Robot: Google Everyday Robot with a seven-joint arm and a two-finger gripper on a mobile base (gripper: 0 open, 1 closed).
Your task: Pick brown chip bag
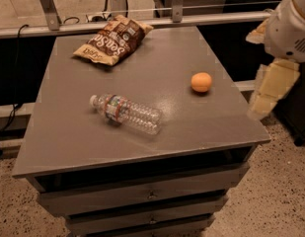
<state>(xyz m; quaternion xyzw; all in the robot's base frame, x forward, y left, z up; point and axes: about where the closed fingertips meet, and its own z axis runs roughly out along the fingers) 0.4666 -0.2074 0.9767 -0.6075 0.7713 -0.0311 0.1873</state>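
White rounded arm (292, 31), cream jaws at right edge.

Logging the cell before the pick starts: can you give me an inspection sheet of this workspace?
Surface: grey cabinet top, flat, slightly glossy.
Job's things: brown chip bag lies flat at the far left corner, nothing touching it.
Clutter: clear plastic bottle on its side near the middle; orange to its right.
Grippers: gripper hangs beyond the top's right edge, far from the bag.
Cables: black cable at the left.
Surroundings: metal rail behind; drawers below; speckled floor.
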